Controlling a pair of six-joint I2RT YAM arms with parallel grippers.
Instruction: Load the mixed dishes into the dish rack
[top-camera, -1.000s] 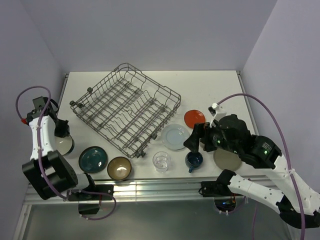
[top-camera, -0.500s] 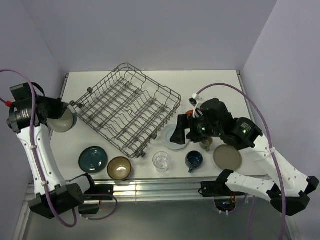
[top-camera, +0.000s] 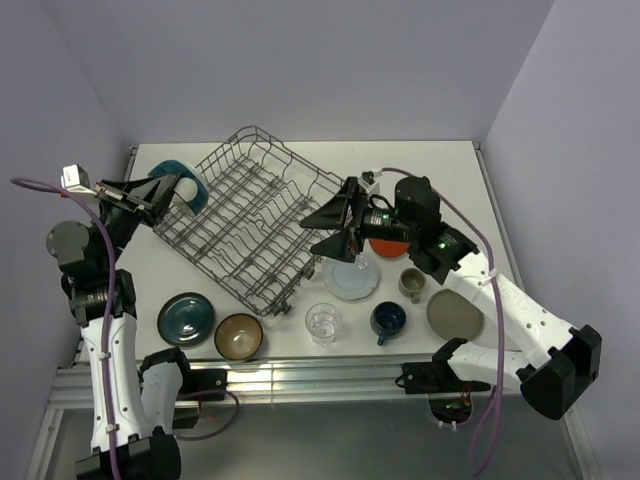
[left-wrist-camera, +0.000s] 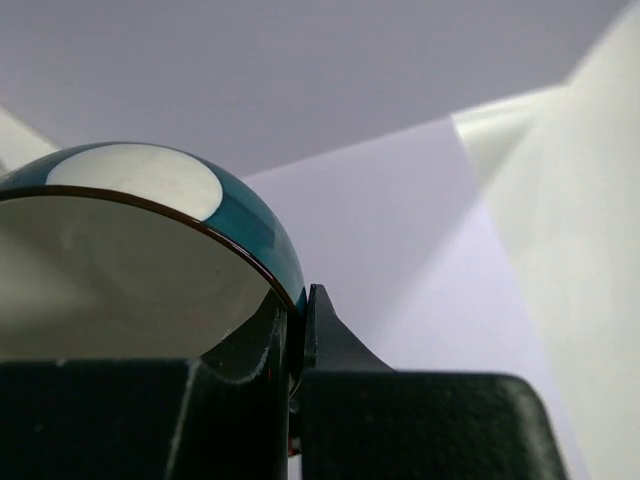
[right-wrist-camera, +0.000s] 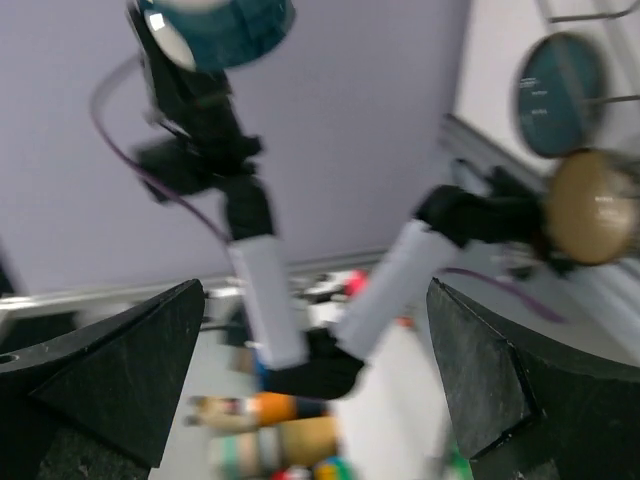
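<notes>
The grey wire dish rack stands at the back left of the table. My left gripper is shut on the rim of a teal bowl with a pale inside, held in the air at the rack's left corner. In the left wrist view the bowl fills the left half and my left gripper pinches its rim. My right gripper is wide open and empty above the rack's right edge. The blurred right wrist view shows my right gripper and the held bowl far off.
Along the front lie a teal plate, a gold-brown bowl, a clear glass and a blue cup. A pale plate, a red plate, a small beige cup and a beige plate sit on the right.
My left arm has lifted the teal bowl from the table's left side and swung it back and right to the rack's corner. My right arm has moved left over the rack's edge, still open.
</notes>
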